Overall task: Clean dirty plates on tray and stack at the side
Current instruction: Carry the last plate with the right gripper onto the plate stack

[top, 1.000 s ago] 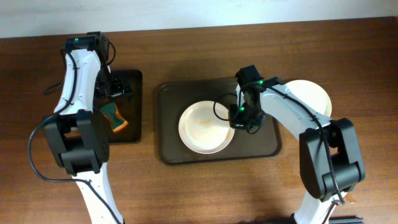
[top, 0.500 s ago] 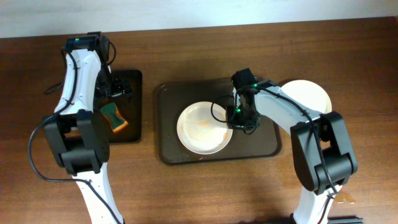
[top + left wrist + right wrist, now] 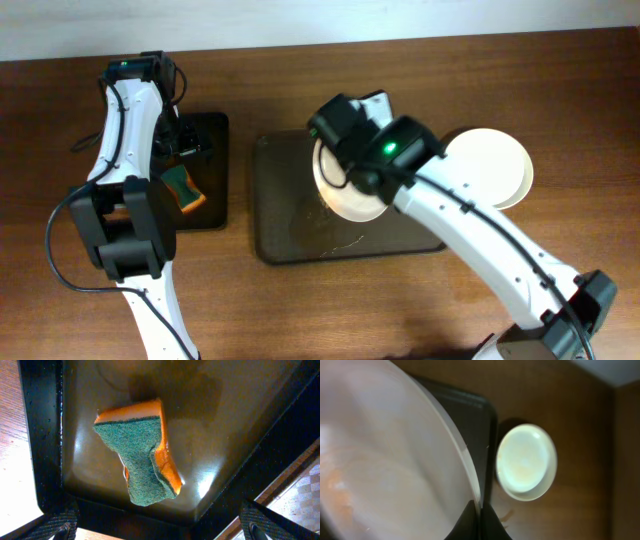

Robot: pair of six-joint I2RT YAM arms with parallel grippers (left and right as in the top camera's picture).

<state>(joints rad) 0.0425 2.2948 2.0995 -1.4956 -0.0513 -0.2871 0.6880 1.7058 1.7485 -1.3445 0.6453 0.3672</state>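
Our right gripper (image 3: 481, 519) is clamped on the rim of a plate (image 3: 395, 460). In the wrist view its dark fingers pinch the edge at the bottom of the picture, and the white dish fills the left half of the view, tilted steeply. Half a second ago this plate lay flat in the middle of the tray (image 3: 290, 225) with the gripper at its right rim. Now it is lifted clear, and from overhead we see it held up over the middle of the tray, mostly hidden under the raised arm. A faint orange tinge shows low on its face in the wrist view, so we judge the sauce is not fully gone, though the blur keeps us from being sure. The tray holds no other dish, only some pale streaks on its bare surface. Just past its right edge, on the table (image 3: 560, 90), sits the stack (image 3: 495, 165) of white plates; we cannot count them. Our left gripper (image 3: 157, 527) has not moved in the last second. It hangs over the small black tray (image 3: 40, 435) with its fingers wide apart, and the green-and-orange sponge (image 3: 142, 452) lies loose below them, untouched. We take it that this is the last plate, and that it either goes to the stack next or first needs a wipe.
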